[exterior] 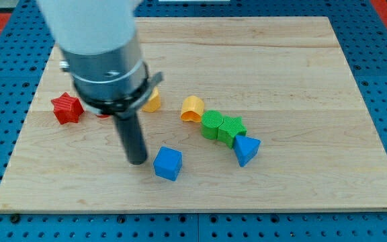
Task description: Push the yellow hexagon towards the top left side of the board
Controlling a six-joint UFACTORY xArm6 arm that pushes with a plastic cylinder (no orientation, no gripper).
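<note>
A yellow block (pixel 152 101), likely the hexagon, lies left of the board's middle, partly hidden behind the arm's body. My tip (pixel 137 160) rests on the board below that block and just left of a blue cube (pixel 168 163). The tip is apart from the yellow block.
A red star (pixel 66 108) lies at the view's left, with a bit of another red block (pixel 103 115) under the arm. A yellow-orange arch-like block (pixel 193 108), a green round block (pixel 212 124), a green star (pixel 232 128) and a blue triangular block (pixel 246 149) form a row right of centre.
</note>
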